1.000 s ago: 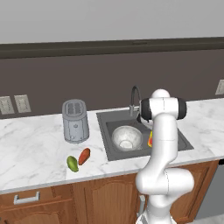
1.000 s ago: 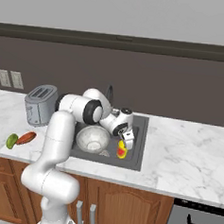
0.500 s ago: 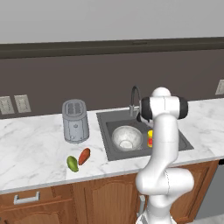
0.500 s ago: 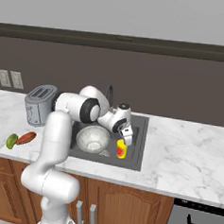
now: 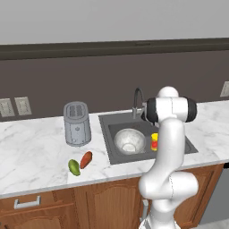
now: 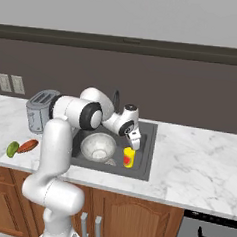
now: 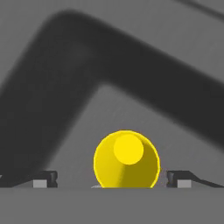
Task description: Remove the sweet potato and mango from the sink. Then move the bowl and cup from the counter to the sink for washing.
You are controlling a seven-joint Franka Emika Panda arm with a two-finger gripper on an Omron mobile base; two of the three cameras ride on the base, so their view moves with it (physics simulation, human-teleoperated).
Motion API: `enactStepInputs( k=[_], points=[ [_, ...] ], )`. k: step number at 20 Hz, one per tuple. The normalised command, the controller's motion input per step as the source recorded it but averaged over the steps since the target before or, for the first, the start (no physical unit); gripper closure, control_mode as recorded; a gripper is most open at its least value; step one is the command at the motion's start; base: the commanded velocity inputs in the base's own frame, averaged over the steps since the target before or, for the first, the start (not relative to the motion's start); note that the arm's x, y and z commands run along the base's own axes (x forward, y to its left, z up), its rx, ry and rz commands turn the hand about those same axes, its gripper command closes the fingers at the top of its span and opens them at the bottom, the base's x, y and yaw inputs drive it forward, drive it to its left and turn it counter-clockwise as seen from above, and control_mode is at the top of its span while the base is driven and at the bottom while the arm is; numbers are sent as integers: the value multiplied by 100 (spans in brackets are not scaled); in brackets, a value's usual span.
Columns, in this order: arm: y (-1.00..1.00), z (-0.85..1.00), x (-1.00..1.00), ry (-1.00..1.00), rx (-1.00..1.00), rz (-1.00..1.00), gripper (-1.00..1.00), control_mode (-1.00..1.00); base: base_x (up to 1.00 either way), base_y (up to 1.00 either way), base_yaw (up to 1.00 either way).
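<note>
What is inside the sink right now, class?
Inside the sink sit the bowl and the upright yellow cup, side by side. The open gripper hangs above the cup; the arm hides some of the basin floor.

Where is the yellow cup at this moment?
The cup stands upright in the sink, to the right of the bowl in the right base view. The open gripper is just above it.

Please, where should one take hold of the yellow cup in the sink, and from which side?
Probably by the rim, from straight above. The cup stands upright in the sink with its round mouth open toward the end effector, whose open jaws stand on either side of it. The bowl sits apart beside it, so a top approach looks clear.
</note>
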Motion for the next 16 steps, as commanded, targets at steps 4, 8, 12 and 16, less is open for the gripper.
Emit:
enactStepInputs(
  k=[4, 8, 12, 16],
  points=[
    [0, 28, -14, -1, 0, 0, -100, -100, 0, 0, 0],
    [0, 25, -16, -1, 0, 4, -100, -100, 0, 0, 0],
    [0, 26, -17, 0, 0, 9, -100, -100, 0, 0, 0],
    [-2, 27, -22, 0, 0, 9, -100, -100, 0, 0, 0]
  ],
)
